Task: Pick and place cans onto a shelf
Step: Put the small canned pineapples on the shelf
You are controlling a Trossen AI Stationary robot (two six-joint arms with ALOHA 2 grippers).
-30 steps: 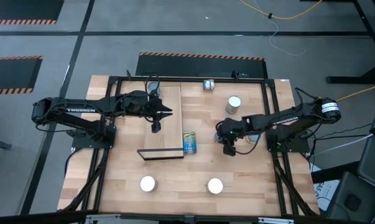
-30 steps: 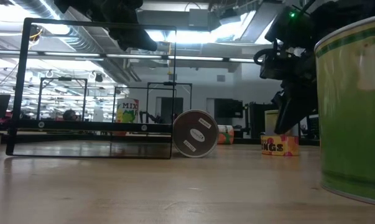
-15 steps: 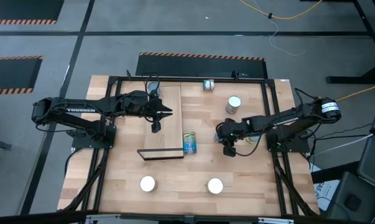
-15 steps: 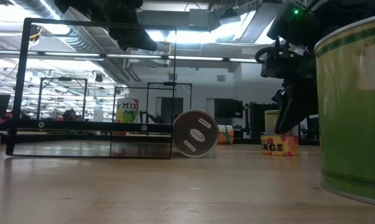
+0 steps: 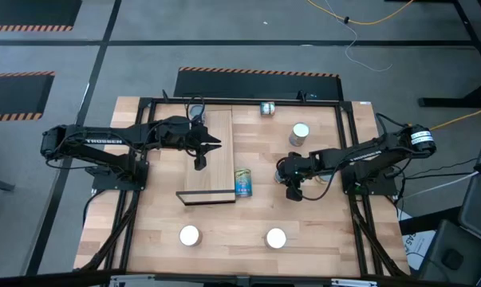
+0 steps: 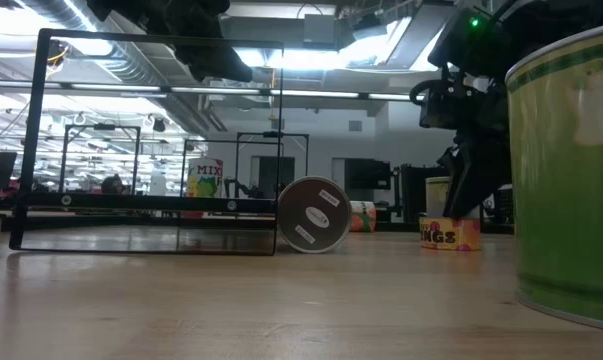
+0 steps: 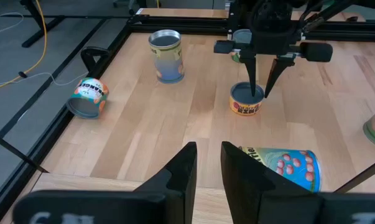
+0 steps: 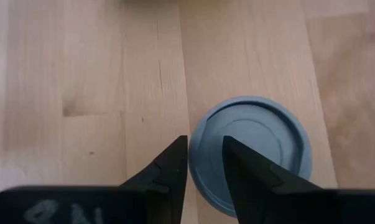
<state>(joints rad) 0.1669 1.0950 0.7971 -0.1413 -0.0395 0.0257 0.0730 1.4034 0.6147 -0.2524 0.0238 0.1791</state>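
Note:
My right gripper (image 7: pixel 260 93) points down, its two fingers a narrow gap apart just above a small yellow-labelled can (image 7: pixel 245 104) with a grey-blue top (image 8: pixel 262 155). One finger is over the top and the other beside the rim. The can stands upright on the table, right of the shelf (image 5: pixel 210 151). I cannot tell whether a fingertip touches it. A blue-and-yellow can (image 5: pixel 242 182) lies on its side by the shelf's near right corner. My left gripper (image 5: pixel 199 163) hovers over the shelf, a narrow gap between its fingers, empty.
An upright can (image 5: pixel 300 134) and a can on its side (image 5: pixel 267 108) are at the far right. Two white-topped cans (image 5: pixel 190 235) (image 5: pixel 276 237) stand near the front edge. In the low view a large green can (image 6: pixel 571 170) stands close on the right.

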